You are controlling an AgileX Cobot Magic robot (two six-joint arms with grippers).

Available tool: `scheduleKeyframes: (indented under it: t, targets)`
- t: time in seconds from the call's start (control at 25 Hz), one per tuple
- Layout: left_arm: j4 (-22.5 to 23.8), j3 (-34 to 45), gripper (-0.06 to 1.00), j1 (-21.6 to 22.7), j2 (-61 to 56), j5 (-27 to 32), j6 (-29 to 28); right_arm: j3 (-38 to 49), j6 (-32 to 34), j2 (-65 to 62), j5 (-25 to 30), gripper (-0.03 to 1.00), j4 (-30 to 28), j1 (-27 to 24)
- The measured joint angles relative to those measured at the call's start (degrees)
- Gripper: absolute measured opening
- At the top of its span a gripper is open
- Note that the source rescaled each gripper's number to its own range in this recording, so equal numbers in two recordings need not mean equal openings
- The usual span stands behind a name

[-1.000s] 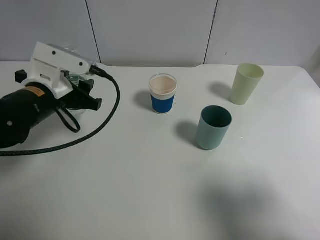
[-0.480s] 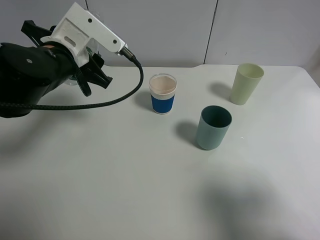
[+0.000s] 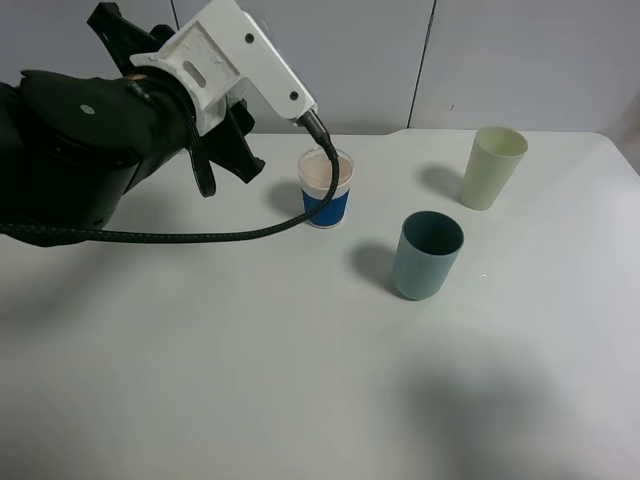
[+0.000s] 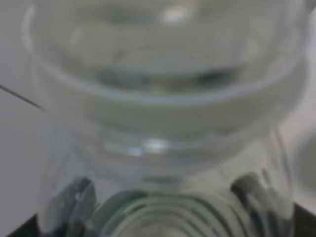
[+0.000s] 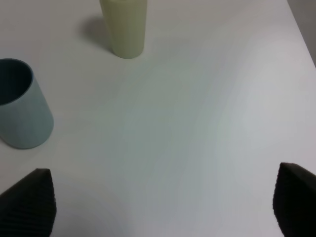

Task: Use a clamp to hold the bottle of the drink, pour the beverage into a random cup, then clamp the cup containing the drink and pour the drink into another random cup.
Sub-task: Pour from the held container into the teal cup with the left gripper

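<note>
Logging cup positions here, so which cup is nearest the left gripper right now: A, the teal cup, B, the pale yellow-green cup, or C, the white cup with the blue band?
C: the left gripper, holding the bottle, hangs just beside the white cup with the blue band, while the teal cup and the pale yellow-green cup stand farther off.

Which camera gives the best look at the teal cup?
The exterior high view: the teal cup stands whole and upright on the table. The right wrist view crops it at the frame edge. The left wrist view shows only a blurred bottle.
</note>
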Motion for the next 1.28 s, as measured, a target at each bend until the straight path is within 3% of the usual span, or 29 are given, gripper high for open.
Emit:
scheduleKeyframes:
  t: [0.16,0.64,1.28]
  targets:
    - [-3.8,-2.7,0.02,-4.1,0.3,-3.0,8.6,0.0,0.0,0.0,0.0,0.60,0.0,0.0]
    - [-7.7,-8.4,0.02,-9.3,8.9,-4.9,20.0,0.0,0.0,0.0,0.0,0.60,0.0,0.0]
    - [-6.5,-8.8,0.02,-11.1,11.9,-4.0,25.8,0.0,0.0,0.0,0.0,0.60,0.0,0.0]
